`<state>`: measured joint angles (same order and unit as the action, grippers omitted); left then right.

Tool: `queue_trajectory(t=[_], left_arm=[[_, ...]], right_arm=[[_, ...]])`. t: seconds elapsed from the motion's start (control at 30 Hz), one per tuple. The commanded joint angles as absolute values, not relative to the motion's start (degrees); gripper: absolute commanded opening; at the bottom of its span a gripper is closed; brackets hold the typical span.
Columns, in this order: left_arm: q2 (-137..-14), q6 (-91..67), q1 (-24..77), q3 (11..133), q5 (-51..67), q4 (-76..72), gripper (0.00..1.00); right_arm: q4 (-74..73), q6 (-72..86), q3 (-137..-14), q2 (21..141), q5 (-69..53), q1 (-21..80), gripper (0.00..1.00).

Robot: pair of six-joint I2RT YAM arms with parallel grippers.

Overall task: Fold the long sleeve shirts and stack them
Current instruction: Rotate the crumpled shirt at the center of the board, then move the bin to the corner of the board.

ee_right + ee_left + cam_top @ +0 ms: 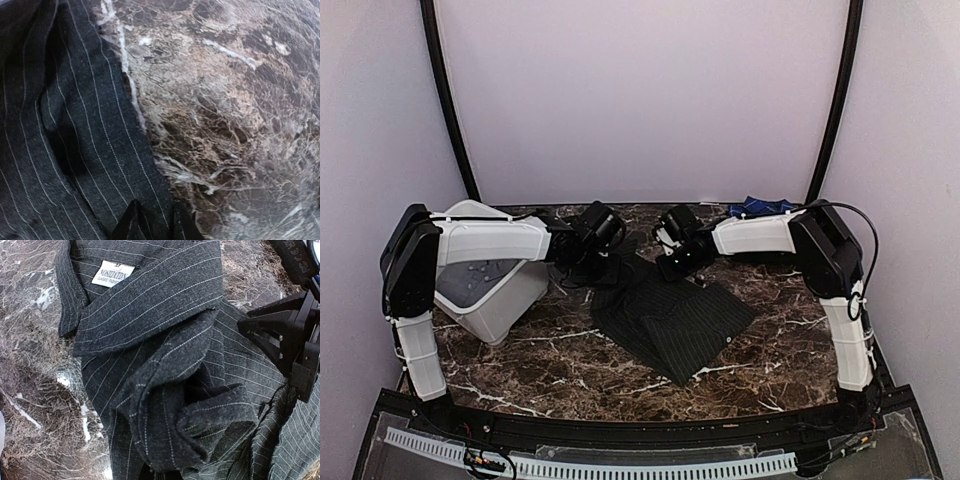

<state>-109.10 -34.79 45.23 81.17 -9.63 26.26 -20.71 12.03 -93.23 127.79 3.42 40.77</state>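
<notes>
The black pinstriped cloth shirt lies in the middle of the frame on the brown marble tabletop. Its lower part is spread flat toward the bottom and its collar end is bunched higher up, where both arms reach in. This suggests the fold is being worked from the collar.

In its own camera view, the right gripper sits at the bottom of the frame. Its black tips stand a narrow gap apart with the shirt's edge in that gap, but I cannot tell whether they pinch it. The left gripper hangs over the rumpled collar. Its fingers are hidden, so its opening is unknown.

A white collar label carries small print too blurred to read with confidence.

At centre left stands the white plastic bin. Farthest back, at upper right, the blue plaid shirt is heaped, probably waiting its turn.
</notes>
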Motion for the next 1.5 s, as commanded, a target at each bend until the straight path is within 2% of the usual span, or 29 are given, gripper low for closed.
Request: queue_trajectory(t=[0.0,0.1,0.3,0.6,0.63,0.7,0.73,0.87,1.03,1.27,1.47], left_arm=[[-107.4,-35.3,44.6,79.9,-11.8,26.6,0.00],[-107.3,-34.9,43.8,79.8,-11.9,26.4,0.00],[-110.0,-32.3,41.3,83.4,-10.3,23.6,0.00],[-129.2,-27.2,38.0,109.5,-6.2,28.3,0.01],[-131.0,-26.3,37.9,111.3,-5.9,28.9,0.04],[-131.9,-25.0,37.9,115.0,-5.1,30.4,0.23],[-131.8,-24.6,37.9,116.2,-5.1,31.3,0.26],[-129.0,-23.6,37.9,115.8,-6.0,33.1,0.46],[-124.2,-26.3,37.8,112.9,-11.9,36.6,0.67],[-117.1,-32.8,34.9,102.8,-16.5,37.3,0.79],[-108.9,-35.5,32.5,89.4,-17.8,34.7,0.81]], right_arm=[[-23.3,14.8,-91.9,127.8,7.8,40.6,0.11],[-22.4,17.8,-86.2,123.8,9.8,38.9,0.00],[-19.0,23.7,-70.9,111.8,14.6,36.5,0.00],[-11.7,36.0,-51.4,94.5,13.6,36.0,0.00],[-11.6,36.0,-51.3,94.0,13.5,36.0,0.03],[-12.2,35.6,-52.3,93.2,13.6,36.1,0.10],[-12.3,35.5,-52.6,92.5,13.7,36.1,0.14],[-9.8,33.7,-53.3,88.7,13.5,36.1,0.41],[-8.5,29.1,-56.4,87.2,12.2,36.3,0.65],[-7.3,24.9,-60.2,86.7,10.8,36.6,0.74],[-4.9,23.3,-60.5,87.2,7.3,36.8,0.76]])
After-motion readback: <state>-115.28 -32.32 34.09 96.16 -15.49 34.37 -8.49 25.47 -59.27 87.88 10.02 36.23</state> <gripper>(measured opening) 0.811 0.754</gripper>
